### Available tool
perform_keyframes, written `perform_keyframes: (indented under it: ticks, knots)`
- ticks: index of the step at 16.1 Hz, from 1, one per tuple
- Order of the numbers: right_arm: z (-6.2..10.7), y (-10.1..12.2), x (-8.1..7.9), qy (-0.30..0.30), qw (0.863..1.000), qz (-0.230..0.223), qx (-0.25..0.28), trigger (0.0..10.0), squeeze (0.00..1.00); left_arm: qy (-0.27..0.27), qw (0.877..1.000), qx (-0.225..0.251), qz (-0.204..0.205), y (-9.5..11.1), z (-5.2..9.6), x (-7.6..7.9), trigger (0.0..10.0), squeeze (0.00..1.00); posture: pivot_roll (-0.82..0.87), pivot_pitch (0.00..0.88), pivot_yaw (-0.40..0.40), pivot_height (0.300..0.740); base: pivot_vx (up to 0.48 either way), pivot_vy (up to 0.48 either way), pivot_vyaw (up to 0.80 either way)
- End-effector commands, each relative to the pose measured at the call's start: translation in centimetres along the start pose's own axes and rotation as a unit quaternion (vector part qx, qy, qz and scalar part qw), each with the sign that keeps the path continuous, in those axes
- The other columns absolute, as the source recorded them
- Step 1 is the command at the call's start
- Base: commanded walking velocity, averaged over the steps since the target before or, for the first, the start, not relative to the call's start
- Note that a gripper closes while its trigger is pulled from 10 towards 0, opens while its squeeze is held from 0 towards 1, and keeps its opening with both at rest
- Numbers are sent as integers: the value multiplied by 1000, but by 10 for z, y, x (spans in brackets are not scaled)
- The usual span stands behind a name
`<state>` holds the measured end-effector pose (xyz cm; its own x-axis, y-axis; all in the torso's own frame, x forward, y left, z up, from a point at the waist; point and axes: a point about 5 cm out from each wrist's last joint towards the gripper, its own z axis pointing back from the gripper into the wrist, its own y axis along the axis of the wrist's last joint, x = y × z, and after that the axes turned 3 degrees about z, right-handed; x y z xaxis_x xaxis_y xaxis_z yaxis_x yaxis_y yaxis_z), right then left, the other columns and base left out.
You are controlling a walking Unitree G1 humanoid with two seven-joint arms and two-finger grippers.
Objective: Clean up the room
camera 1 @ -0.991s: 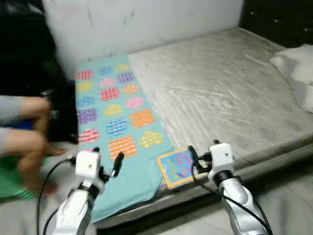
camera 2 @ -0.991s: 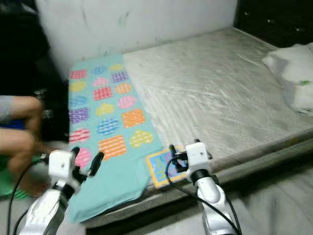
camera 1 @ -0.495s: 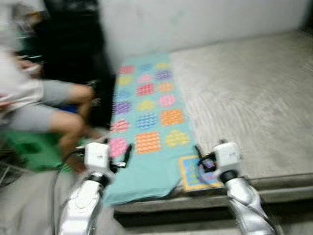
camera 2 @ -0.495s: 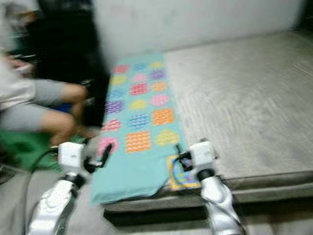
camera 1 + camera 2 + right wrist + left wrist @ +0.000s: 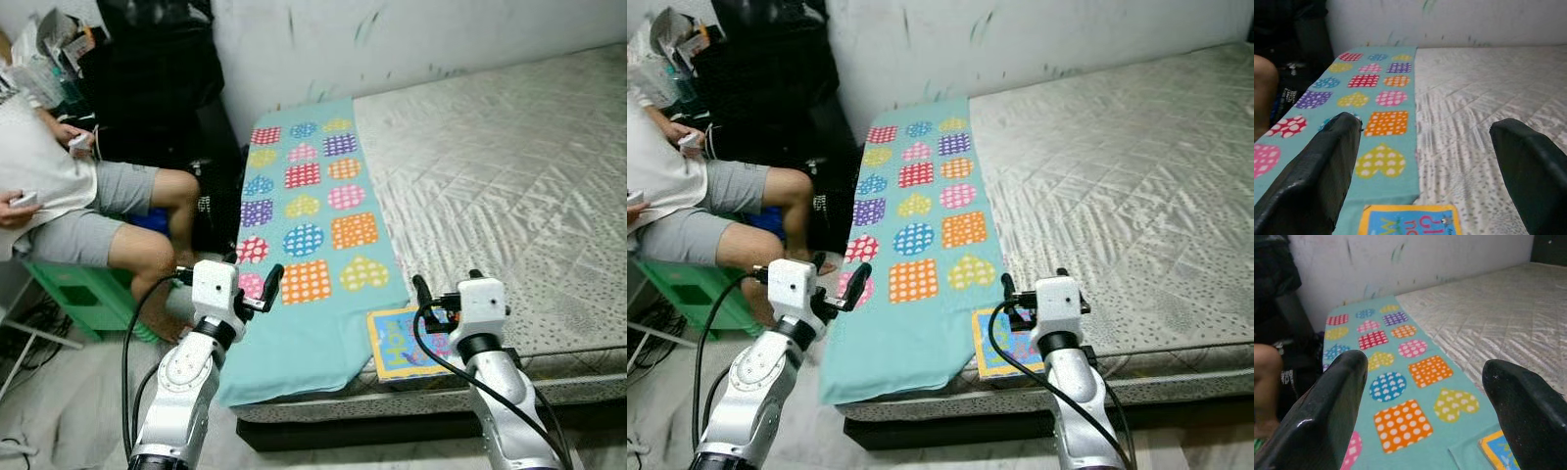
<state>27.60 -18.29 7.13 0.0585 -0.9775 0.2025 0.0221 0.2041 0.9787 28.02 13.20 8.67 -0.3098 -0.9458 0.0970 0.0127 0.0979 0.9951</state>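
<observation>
Mattress (image 5: 509,186) in quilted grey fills the space before the robot, set against a white wall (image 5: 411,39) marked with scuffs; it serves as the landmark for everything else; a turquoise blanket (image 5: 304,235) printed with coloured hearts and squares lies along the mattress's left side, running from the wall to the near edge, where its end hangs over the front; a small picture book (image 5: 404,345) with a yellow border and blue cover lies flat on the mattress at the near edge, just beside the blanket's right corner and touching it; whether the blanket overlaps the book cannot be told.

Left gripper (image 5: 1425,401) hovers off the mattress's left front corner, near the hanging end of the blanket, its two black fingers (image 5: 1332,406) spread wide with nothing between them; right gripper (image 5: 1430,171) hovers at the mattress's near edge, just short of the book, fingers (image 5: 1322,171) likewise spread apart and empty; in the right wrist view the book's top edge sits between the two fingers, with the blanket's hearts beyond it.

Left of the mattress a person (image 5: 69,196) in a white top and grey shorts sits on a green stool (image 5: 83,294), holding small objects in the hands; a dark bag or pile (image 5: 157,69) stands behind, against the wall; cables (image 5: 24,333) trail on the floor by the stool.
</observation>
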Motion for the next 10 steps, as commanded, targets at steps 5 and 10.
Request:
perform_keyframes:
  ticks: [5,10]
  knots:
    - [-18,6,-24,92,995,27,-4,10000,0,87,996,10,3,-5,17,-18,10000,0,-145,0,60,740,0,0,0]
    - [-34,9,-56,166,986,19,-16,10000,0,156,988,7,13,-11,51,-28,10000,0,-36,0,-6,740,0,0,0]
